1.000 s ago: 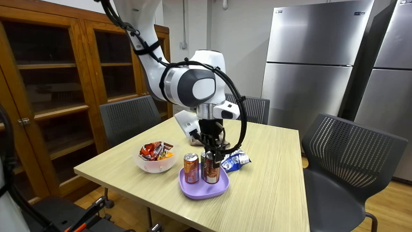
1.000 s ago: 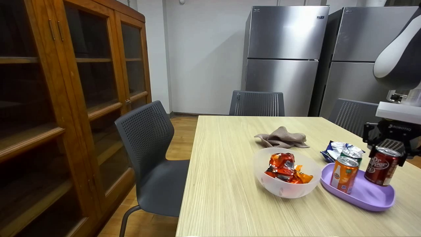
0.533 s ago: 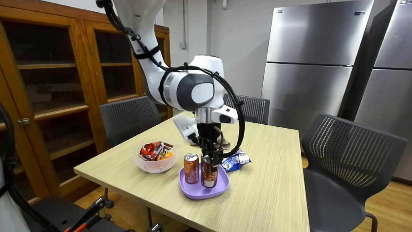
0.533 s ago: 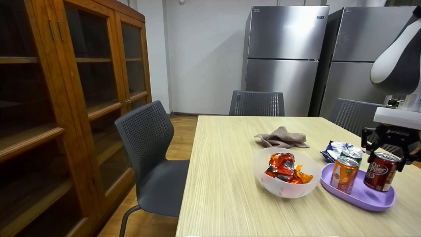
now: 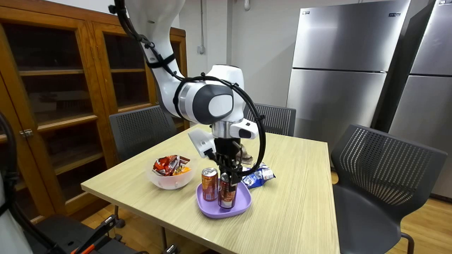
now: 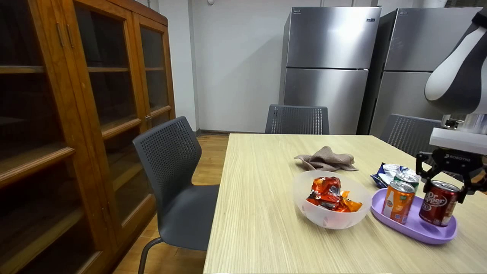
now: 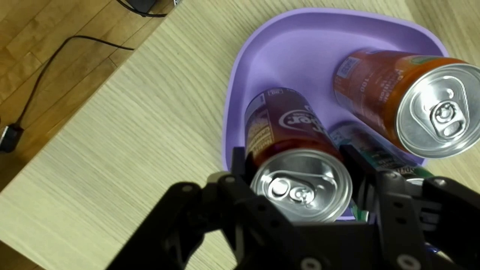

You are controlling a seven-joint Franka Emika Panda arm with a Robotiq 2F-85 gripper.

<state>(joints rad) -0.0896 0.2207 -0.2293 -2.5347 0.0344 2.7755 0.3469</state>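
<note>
Gripping the Dr Pepper can by its upper part in the claw, with jaws parted only to the can's width and pressed to opposite sides. Held nearly upright within the rim of a purple tray, though hard to tell whether touching the tray's floor or hanging just above. Sharing that tray with an orange drink can and, partly hidden, a green Sprite can. Set near an edge of a pale wood-grain desk, just beside a frosted bowl of red and orange wrapped snacks and close to a crumpled blue-and-white snack bag. Bearing, too, a bunched taupe cloth beyond the bowl in an exterior view. Bordered by dark grey chairs with perforated backs, over a floor of warm brown wooden planks. Flanked by a tall wooden cabinet with glass doors, and backed by a plain pale wall. Closed off in both exterior views by two stainless-steel refrigerators side by side.
</note>
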